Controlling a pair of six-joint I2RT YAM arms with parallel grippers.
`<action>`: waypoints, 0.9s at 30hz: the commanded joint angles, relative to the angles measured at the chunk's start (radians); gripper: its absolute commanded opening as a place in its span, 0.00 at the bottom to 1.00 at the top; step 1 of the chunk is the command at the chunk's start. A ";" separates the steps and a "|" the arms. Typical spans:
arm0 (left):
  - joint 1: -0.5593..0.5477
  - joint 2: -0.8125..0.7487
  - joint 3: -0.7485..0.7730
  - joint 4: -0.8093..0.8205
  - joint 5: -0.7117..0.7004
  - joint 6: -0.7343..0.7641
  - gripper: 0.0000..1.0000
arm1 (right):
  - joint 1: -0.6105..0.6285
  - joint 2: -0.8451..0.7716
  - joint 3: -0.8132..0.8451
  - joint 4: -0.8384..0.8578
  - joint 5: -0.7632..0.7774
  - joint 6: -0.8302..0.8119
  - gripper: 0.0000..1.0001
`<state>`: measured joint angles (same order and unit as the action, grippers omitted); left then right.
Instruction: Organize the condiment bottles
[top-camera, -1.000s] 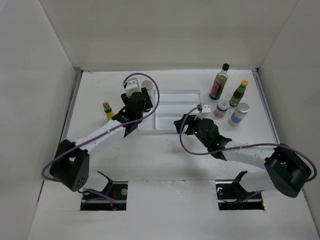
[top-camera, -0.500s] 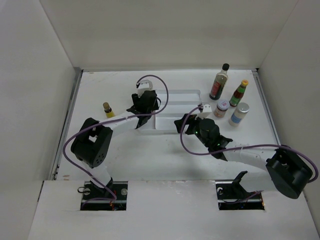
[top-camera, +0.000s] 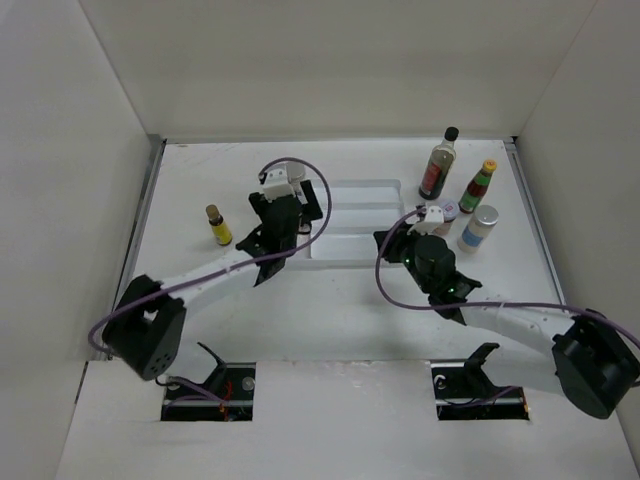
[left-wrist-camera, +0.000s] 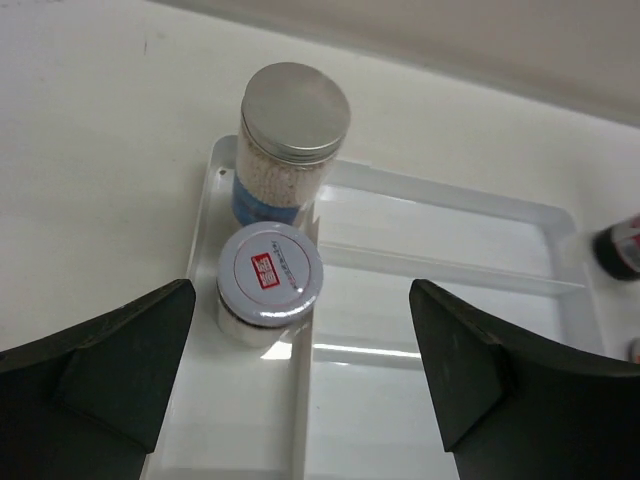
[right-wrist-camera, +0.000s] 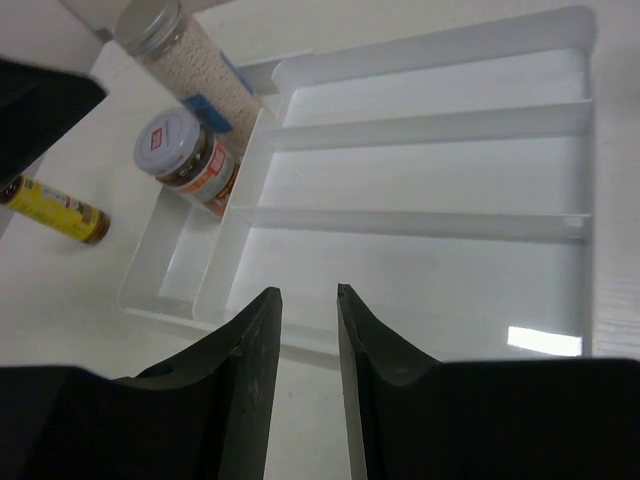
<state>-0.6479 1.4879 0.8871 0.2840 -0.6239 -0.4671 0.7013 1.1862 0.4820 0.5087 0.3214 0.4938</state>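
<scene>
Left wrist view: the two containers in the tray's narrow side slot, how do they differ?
The shaker stands taller than the jar. The shaker has a plain silver cap; the jar has a white lid with a red label. The shaker holds pale grains, the jar something dark. Both stand upright in the same narrow compartment of the tray.

Shaker and jar in the tray's narrow side slot
A silver-capped clear shaker (left-wrist-camera: 294, 145) stands just behind a short red-labelled jar (left-wrist-camera: 269, 280) in the white divided tray (left-wrist-camera: 450, 300) — the left gripper (left-wrist-camera: 300, 292) hangs above, its dark fingers (left-wrist-camera: 100, 370) spread wide.
</scene>
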 joint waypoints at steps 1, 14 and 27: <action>-0.075 -0.171 -0.137 0.136 -0.077 -0.018 0.89 | -0.044 -0.101 0.012 -0.065 0.102 -0.008 0.39; -0.151 -0.679 -0.635 0.234 -0.085 -0.185 0.83 | -0.381 -0.122 0.211 -0.470 0.249 -0.030 0.94; -0.083 -0.798 -0.697 0.222 0.032 -0.203 0.84 | -0.426 0.225 0.524 -0.613 0.261 -0.083 0.94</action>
<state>-0.7338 0.6991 0.1921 0.4648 -0.6235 -0.6556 0.2817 1.3937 0.9607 -0.0486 0.5518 0.4217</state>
